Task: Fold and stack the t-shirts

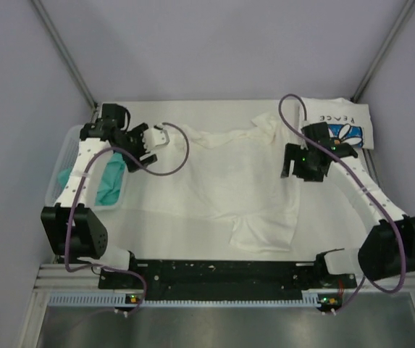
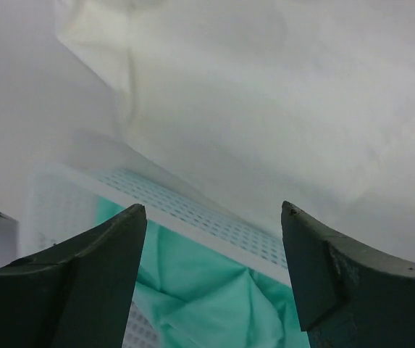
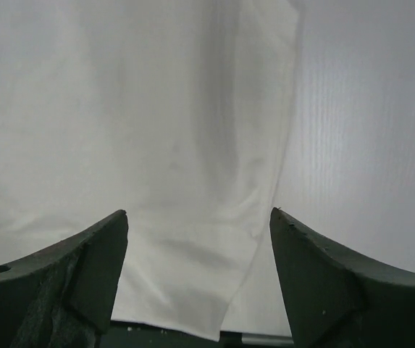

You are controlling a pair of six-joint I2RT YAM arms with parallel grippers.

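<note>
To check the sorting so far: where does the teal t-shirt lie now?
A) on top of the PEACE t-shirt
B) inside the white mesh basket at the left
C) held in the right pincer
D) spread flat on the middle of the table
B: the teal t-shirt lies crumpled inside the white mesh basket at the table's left edge.

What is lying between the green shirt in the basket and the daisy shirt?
The big white t-shirt, spread out, fills most of the stretch between the green shirt and the daisy shirt. The top external view shows it.
</note>
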